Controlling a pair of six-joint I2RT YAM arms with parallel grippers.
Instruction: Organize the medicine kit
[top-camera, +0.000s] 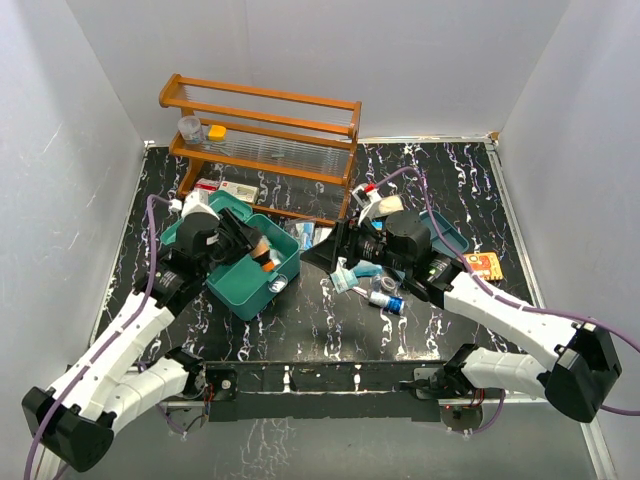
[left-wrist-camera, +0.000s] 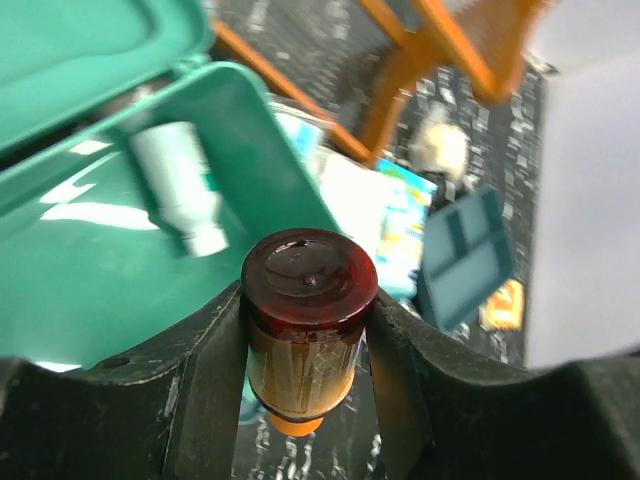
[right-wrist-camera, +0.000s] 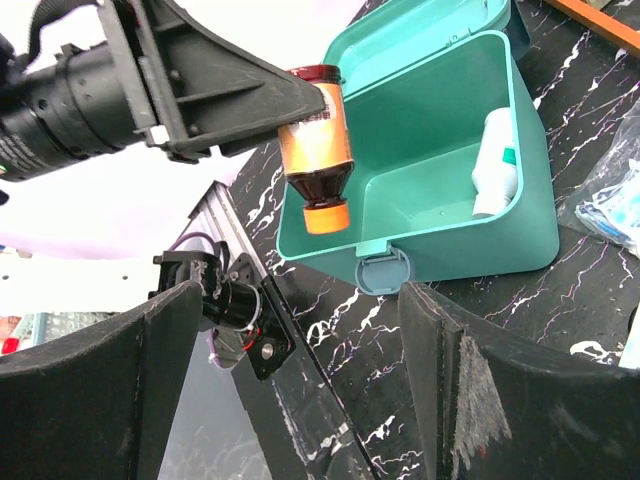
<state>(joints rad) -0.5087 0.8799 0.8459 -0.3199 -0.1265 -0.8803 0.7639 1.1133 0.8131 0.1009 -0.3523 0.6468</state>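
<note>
teal medicine kit, amber bottle, black-and-white marbled table

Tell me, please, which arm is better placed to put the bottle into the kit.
Left. The left gripper is shut on the amber bottle above the open medicine kit; the right gripper is open, empty.

A black marble-patterned tabletop with white veins spreads around the kit beneath the fingers of the left gripper. Just beyond them, toward the back wall, stands a wooden rack with ribbed clear shelves. Plain white side walls close in, evenly lit, without hard shadows.
</note>
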